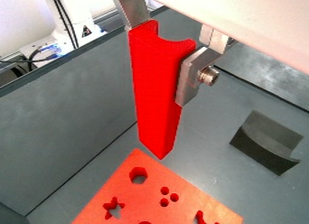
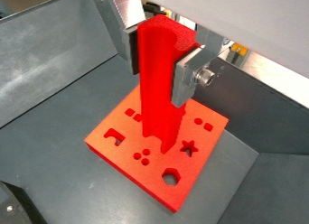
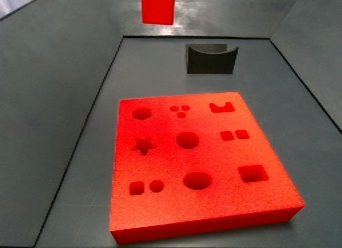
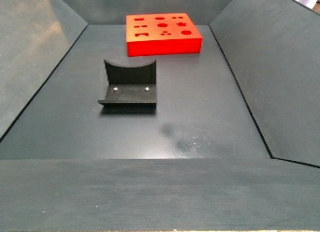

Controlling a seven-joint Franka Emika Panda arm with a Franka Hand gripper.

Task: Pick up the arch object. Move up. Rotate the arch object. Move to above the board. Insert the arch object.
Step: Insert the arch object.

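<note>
— Item? Where?
— Tall, slim, matte bright red arch object [image 1: 154,88]: rigid, looks light, not fragile. Hangs above the flat orange-red board [image 2: 157,146].
— Hold?
— Tool [image 2: 160,54] clamps its upper end; grip seems secure.

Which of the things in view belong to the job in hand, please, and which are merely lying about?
Job:
arch object, held upright, raised
gripper, shut on it
board, flat on the floor

Lying about:
fixture, on the floor, apart from the board
</note>
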